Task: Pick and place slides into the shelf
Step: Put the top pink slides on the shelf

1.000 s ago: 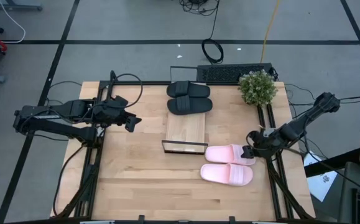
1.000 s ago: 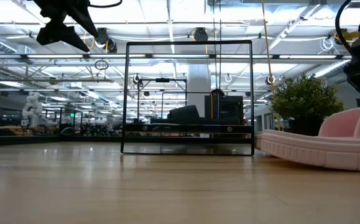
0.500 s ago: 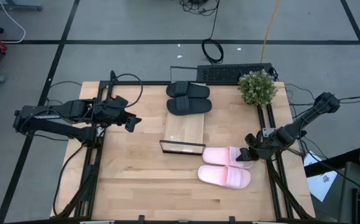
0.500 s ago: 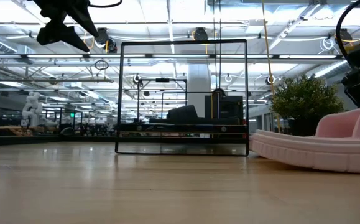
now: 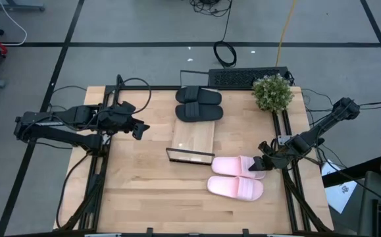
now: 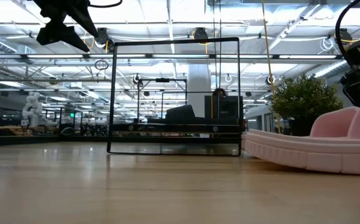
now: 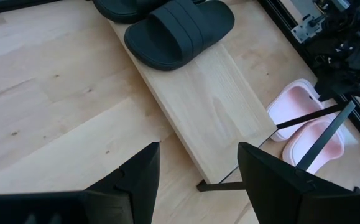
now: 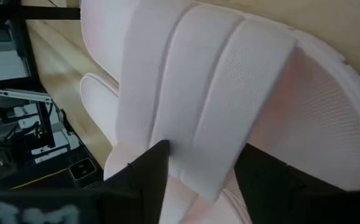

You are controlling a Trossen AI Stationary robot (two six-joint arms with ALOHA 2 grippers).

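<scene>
The wooden table (image 5: 144,191) fills the middle of the high view. At its centre lies the shelf (image 5: 193,137), a light plank with a thin black frame (image 5: 189,156) at its lower end. The black pair of slides (image 5: 199,104) sits on the plank's upper end, side by side. The pink pair (image 5: 236,178) lies on the tabletop just lower right of the frame, one sandal above the other. A small potted plant (image 5: 272,92) stands at the table's upper right.

The left gripper (image 5: 138,129) waits over the left of the table, its fingers spread and holding nothing. The right gripper (image 5: 264,164) is at the right end of the upper pink sandal (its wrist view shows the strap (image 8: 192,106) between the fingers); whether it has clamped, I cannot tell.
</scene>
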